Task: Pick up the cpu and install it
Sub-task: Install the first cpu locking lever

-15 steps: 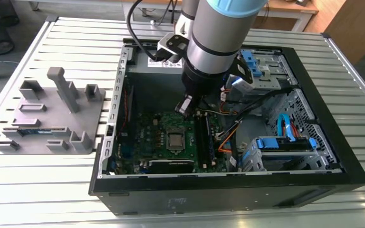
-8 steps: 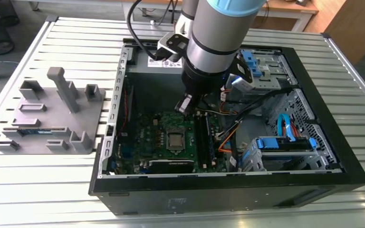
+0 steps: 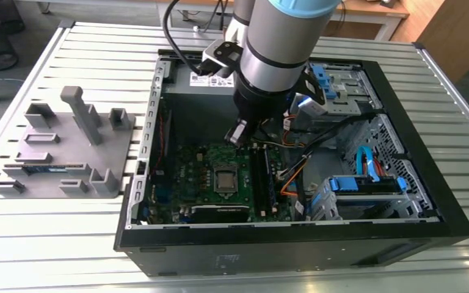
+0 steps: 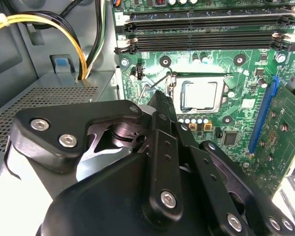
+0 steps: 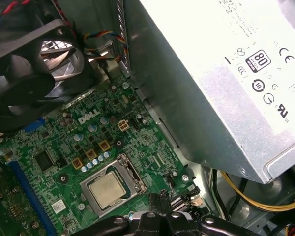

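- inside the open computer case (image 3: 137, 189), the gripper (image 3: 236, 135) is hanging just above the motherboard (image 3: 193, 183), beside the cpu socket rather than on it.
- its fingers (image 4: 160, 105) are lying pressed close together in the second wrist view, narrowing to one dark tip with nothing pinched between them.
- the cpu (image 4: 201, 94) is sitting flat in its socket, its silver-grey top facing up, close past the fingertips; in the first wrist view the cpu (image 5: 107, 189) is lying square inside the metal socket frame (image 5: 130, 172), and in the exterior view the cpu (image 3: 225, 178) is showing as a pale square in the middle of the board.
- around the socket, the green motherboard is carrying black memory slots (image 4: 206, 30) on one side and a blue expansion slot (image 4: 265, 115) on another.
- a black fan (image 5: 27, 69) is standing at the board's edge in the first wrist view.
- the grey power supply (image 5: 221, 73) with its white label is sitting close beside the board, with yellow and black cables (image 4: 64, 29) running past it.
- outside the case, a grey parts tray (image 3: 63, 152) is resting on the slatted metal table (image 3: 22, 244), toward the exterior view's left and well apart from the gripper.
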Robot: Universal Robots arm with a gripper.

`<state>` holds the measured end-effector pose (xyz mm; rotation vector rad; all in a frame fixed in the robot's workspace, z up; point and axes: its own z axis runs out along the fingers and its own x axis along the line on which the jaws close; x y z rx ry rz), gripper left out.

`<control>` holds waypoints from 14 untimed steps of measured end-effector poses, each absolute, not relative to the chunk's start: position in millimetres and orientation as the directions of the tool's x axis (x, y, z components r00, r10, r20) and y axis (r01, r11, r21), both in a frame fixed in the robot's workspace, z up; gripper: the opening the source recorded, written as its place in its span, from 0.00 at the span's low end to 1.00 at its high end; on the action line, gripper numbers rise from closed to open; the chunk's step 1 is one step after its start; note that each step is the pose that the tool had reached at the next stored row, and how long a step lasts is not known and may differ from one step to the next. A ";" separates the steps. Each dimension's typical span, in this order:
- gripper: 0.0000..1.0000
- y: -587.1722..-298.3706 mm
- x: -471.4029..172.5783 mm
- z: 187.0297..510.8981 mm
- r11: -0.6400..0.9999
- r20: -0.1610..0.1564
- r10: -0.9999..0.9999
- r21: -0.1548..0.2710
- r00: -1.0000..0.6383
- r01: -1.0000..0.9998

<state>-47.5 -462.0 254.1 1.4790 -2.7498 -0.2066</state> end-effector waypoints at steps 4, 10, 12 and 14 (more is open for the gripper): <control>0.11 -462.1 -47.6 254.3 0.545 -0.051 -0.831 0.122 -0.554 -0.829; 0.11 -462.1 -47.6 255.5 0.545 -0.051 -0.831 0.122 -0.554 -0.829; 0.11 -462.1 -47.6 255.5 0.545 -0.051 -0.831 0.122 -0.554 -0.829; 0.11 -462.1 -47.6 256.2 0.545 -0.051 -0.831 0.122 -0.554 -0.829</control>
